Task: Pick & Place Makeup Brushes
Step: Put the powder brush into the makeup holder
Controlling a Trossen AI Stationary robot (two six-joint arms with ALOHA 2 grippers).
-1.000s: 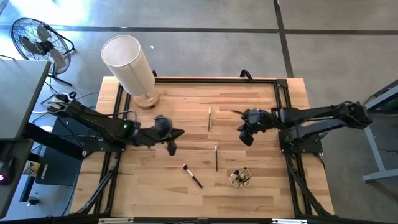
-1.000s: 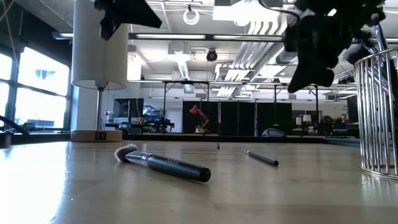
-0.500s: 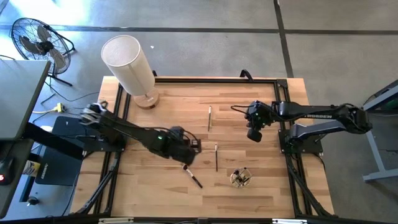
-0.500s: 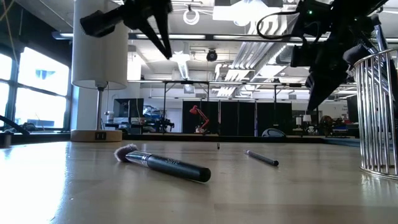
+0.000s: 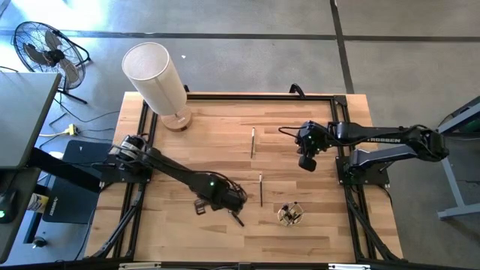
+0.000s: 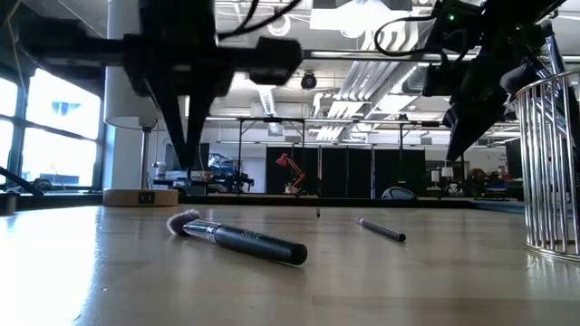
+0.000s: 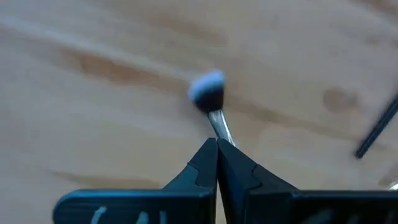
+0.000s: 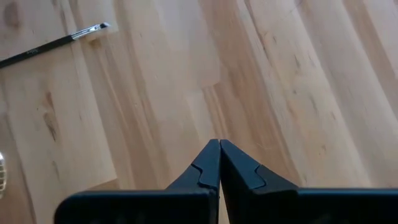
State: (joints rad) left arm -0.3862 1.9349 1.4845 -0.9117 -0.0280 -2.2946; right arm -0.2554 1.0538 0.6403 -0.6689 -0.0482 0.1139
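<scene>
Hovering just above the thick makeup brush (image 5: 233, 215) near the bench (image 5: 195, 240) front, left end effector (image 5: 229, 201) with fingers pressed together, touching nothing. Parked over the right side, right end effector (image 5: 304, 159), likewise pinched closed and empty. Lying flat mid-bench, two thin brushes (image 5: 260, 189), near a wire holder (image 5: 290, 214).

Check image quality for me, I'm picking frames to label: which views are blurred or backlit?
Left wrist view: motion-smeared, the thick brush and wood grain soft. Low view: backlit by windows and ceiling lights, so both arms are silhouettes; the thick brush and thin brush stay readable. Right wrist view: sharp, another thin brush crisp. High view: evenly lit, lamp clear.
</scene>
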